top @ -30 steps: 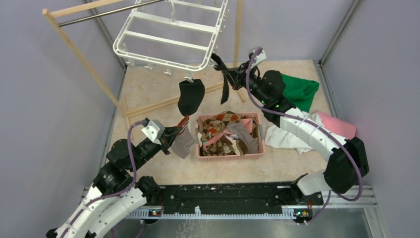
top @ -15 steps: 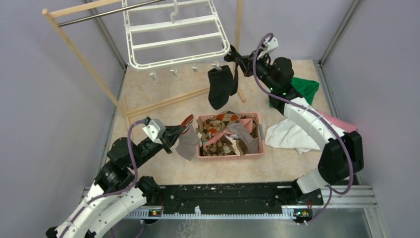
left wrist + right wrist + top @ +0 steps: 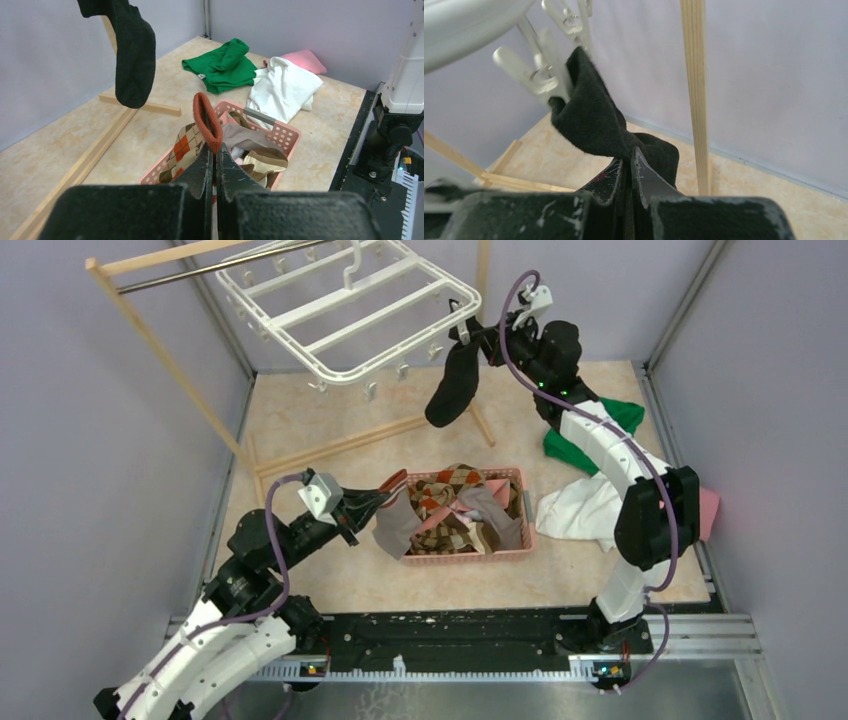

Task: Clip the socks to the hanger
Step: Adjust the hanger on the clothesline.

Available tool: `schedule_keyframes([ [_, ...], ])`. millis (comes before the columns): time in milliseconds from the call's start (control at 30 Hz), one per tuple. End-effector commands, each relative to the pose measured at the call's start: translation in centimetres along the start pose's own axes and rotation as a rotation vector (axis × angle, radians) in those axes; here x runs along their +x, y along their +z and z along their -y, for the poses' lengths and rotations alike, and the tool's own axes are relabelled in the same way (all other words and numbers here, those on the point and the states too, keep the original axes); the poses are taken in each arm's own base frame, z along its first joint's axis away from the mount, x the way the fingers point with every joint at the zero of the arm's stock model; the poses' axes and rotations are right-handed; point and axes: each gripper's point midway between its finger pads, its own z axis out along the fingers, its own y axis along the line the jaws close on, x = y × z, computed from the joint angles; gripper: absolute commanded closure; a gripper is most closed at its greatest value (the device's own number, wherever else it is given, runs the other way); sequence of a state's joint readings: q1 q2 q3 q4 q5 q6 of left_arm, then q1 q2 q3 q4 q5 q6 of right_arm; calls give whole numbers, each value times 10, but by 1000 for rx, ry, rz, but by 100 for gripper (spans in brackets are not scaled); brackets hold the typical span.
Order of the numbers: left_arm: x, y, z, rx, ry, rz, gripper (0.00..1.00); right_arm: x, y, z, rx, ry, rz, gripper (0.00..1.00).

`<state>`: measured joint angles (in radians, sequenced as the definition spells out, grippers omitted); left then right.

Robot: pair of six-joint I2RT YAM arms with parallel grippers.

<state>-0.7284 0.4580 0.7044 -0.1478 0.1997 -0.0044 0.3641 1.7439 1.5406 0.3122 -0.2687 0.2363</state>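
The white hanger [image 3: 350, 315] hangs tilted at the top of the overhead view, with small clips along its edge. A black sock [image 3: 452, 385] dangles at its right corner. My right gripper [image 3: 487, 340] is shut on a second black sock. In the right wrist view the black sock [image 3: 594, 117] runs from my right gripper [image 3: 630, 152] up to a white clip [image 3: 531, 75] and touches it. My left gripper [image 3: 215, 147] is shut on the rust-orange cuff of a grey-brown sock [image 3: 207, 120], left of the basket. Several more socks [image 3: 455, 510] fill the basket.
The pink basket [image 3: 465, 552] sits mid-floor. Green cloth [image 3: 600, 420], white cloth [image 3: 580, 510] and pink cloth [image 3: 705, 510] lie to the right. The wooden rack [image 3: 165, 350] stands at the back left, and one of its posts [image 3: 696, 90] rises just right of my right gripper.
The hanger has swung round and its near right corner has risen. My right gripper moved level toward the back with its black sock. My left gripper carried its sock slightly right, toward the basket.
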Motion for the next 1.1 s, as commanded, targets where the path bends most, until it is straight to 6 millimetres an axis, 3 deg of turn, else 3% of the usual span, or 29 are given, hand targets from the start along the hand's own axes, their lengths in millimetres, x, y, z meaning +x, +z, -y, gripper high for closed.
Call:
schedule_keyframes([
  [0, -17, 6, 8, 43, -17, 80, 100, -28, 2, -7, -52, -32, 62, 100],
  [133, -14, 9, 10, 55, -23, 80, 100, -27, 2, -5, -78, -43, 61, 100],
  [367, -14, 12, 12, 69, -28, 77, 100, -35, -6, -5, -127, -55, 81, 82],
  [767, -20, 17, 13, 86, -22, 108, 100, -53, -39, -14, -200, -91, 100, 67],
  [900, -20, 18, 13, 85, -19, 112, 100, -67, -64, -36, -299, -179, 108, 64],
  [1067, -17, 19, 11, 75, -6, 106, 100, -65, -118, -96, -597, -284, 102, 63],
])
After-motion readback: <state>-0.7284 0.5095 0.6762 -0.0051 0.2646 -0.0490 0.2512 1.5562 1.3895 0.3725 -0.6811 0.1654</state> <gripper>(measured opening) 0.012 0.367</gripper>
